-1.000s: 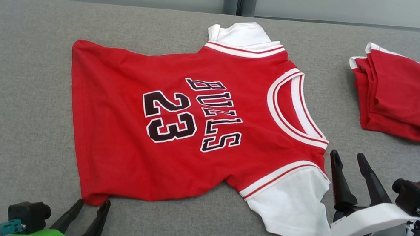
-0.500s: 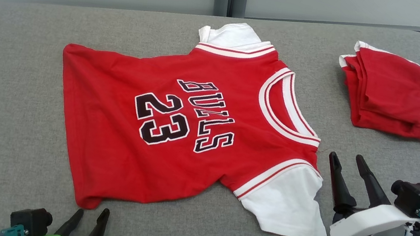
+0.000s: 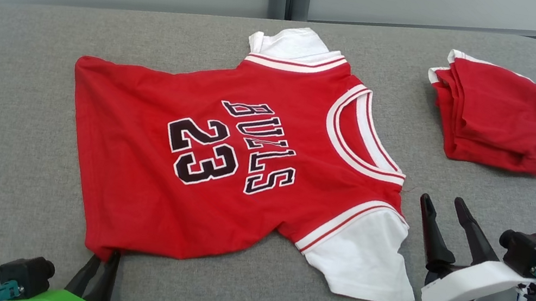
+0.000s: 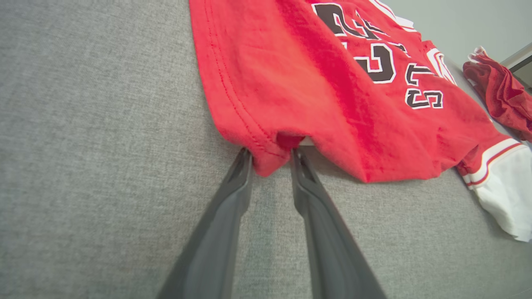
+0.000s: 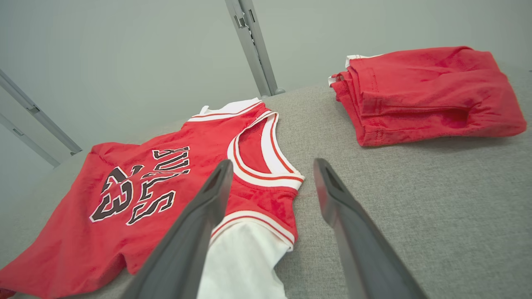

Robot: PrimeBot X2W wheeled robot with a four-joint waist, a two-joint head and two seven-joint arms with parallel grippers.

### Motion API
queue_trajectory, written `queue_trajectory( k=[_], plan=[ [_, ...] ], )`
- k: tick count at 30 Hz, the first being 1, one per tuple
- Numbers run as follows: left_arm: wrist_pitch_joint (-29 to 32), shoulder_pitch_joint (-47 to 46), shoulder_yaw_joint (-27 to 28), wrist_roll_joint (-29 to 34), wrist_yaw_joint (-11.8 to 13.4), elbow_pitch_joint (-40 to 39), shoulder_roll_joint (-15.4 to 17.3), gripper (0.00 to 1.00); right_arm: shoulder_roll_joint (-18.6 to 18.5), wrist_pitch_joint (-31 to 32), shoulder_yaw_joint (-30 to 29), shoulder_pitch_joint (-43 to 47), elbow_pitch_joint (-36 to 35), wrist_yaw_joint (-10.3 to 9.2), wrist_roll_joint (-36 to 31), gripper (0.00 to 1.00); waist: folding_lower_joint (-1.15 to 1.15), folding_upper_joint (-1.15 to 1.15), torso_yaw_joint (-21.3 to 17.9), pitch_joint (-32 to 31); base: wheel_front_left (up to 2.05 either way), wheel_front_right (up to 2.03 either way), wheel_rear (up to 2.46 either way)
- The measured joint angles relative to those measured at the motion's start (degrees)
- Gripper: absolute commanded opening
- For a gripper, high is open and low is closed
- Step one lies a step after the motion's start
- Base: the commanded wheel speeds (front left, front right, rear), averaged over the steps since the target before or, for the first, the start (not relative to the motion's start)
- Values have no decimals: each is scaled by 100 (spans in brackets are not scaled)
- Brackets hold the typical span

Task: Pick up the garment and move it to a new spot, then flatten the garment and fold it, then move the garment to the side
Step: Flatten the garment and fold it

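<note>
Red: one jersey [image 3: 221,164], one folded garment [image 3: 499,119]

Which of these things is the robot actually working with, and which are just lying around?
In the job:
jersey
left gripper, fingers astride the jersey's hem corner
right gripper, open beside the white sleeve

Lying about:
folded red garment
grey cushion underneath

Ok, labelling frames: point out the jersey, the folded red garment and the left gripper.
jersey [image 3: 125,147], head view, red body.
folded red garment [image 3: 505,120], head view, top layer.
left gripper [image 4: 270,152], left wrist view, between fingertips.
</note>
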Motion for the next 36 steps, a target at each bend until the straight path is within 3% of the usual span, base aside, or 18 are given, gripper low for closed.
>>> queue_trajectory(
  k=[2,6,20,28,36],
  plan=[
    [-27,-24,-4,2,0,-9,-3,42,-1,0,-2,0,0,0,0,100,0,0,-2,7,0,0,0],
    [-134,-130,8,25,0,-14,-5,0,-1,1,4,1,2,1,0,100,0,0,-4,19,0,0,0],
    [-403,-433,532,515,168,-867,498,0,-276,572,311,595,96,297,346,100,0,0,-6,202,0,0,0],
    [-405,-437,554,521,226,-1110,487,0,-250,851,649,965,55,385,600,100,0,0,-36,325,0,0,0],
    [-405,-431,550,521,243,-1184,408,0,-151,844,566,938,109,387,779,100,0,0,-72,362,0,0,0]
  ],
)
